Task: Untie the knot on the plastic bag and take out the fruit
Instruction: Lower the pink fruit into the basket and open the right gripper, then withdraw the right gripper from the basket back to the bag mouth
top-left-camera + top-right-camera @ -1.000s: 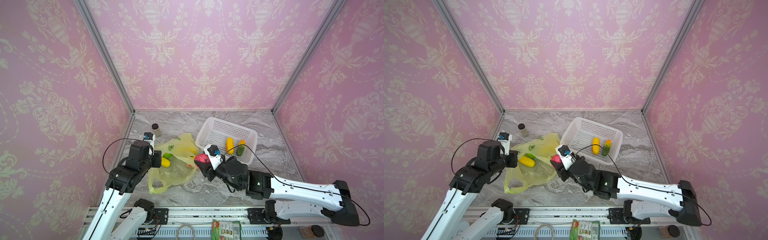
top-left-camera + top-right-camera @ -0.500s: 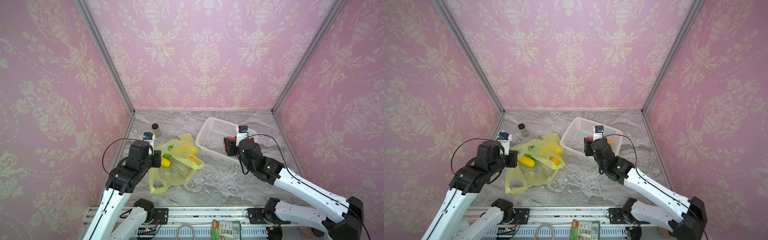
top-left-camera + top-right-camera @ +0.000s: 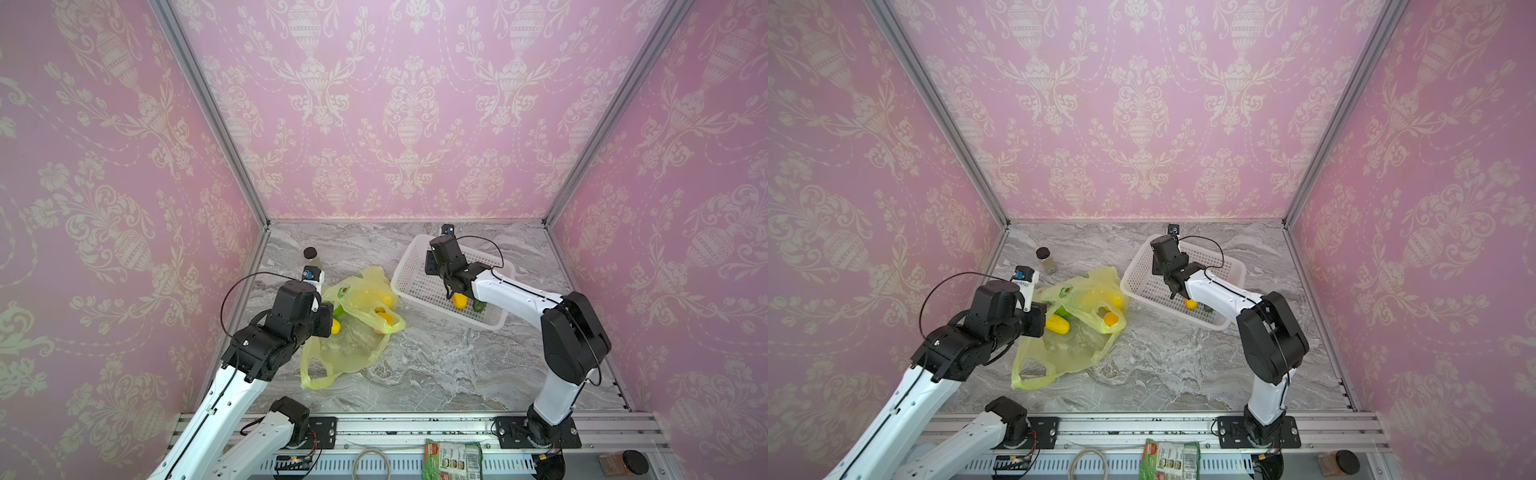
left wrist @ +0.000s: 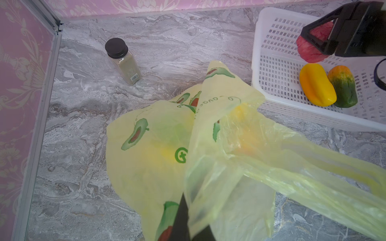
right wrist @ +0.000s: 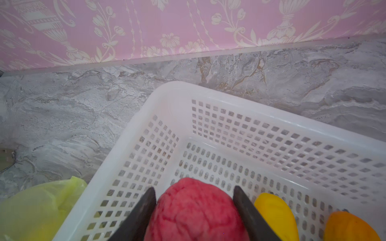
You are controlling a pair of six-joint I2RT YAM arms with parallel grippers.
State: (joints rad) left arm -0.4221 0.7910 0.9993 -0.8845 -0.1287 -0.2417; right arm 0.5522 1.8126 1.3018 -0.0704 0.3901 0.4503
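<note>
Left end effector (image 4: pixel 186 208) is clamped tight on a fold of the plastic bag (image 4: pixel 150 146). The bag's slumped on the bench (image 3: pixel 436 365), handles loose, with yellow fruit (image 3: pixel 1057 325) showing at its open mouth. Right end effector (image 5: pixel 194 188) is about half open and squeezing the pink bumpy ball (image 5: pixel 196 212) between its fingers, well above the floor of the white basket (image 5: pixel 173 91). A yellow pepper (image 4: pixel 317 85) and a green-orange piece (image 4: pixel 342 85) already lie in there, touching each other.
</note>
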